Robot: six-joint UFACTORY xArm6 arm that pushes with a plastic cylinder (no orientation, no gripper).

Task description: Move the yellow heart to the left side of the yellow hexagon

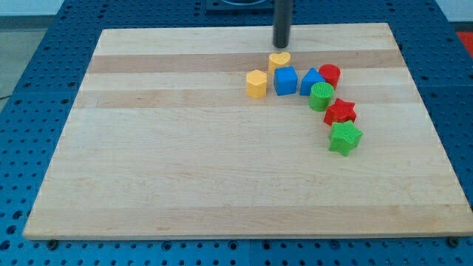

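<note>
The yellow heart (279, 60) lies near the view's top, just above the blue cube (285, 80). The yellow hexagon (256, 83) stands to the lower left of the heart, left of the blue cube. My tip (281, 46) is right above the heart, at its top edge, close to or touching it.
A blue triangle (311, 80), a red cylinder (329, 74), a green cylinder (321, 97), a red star (341, 112) and a green star (344, 137) curve down to the right of the blue cube. The wooden board (185, 162) lies on a blue perforated table.
</note>
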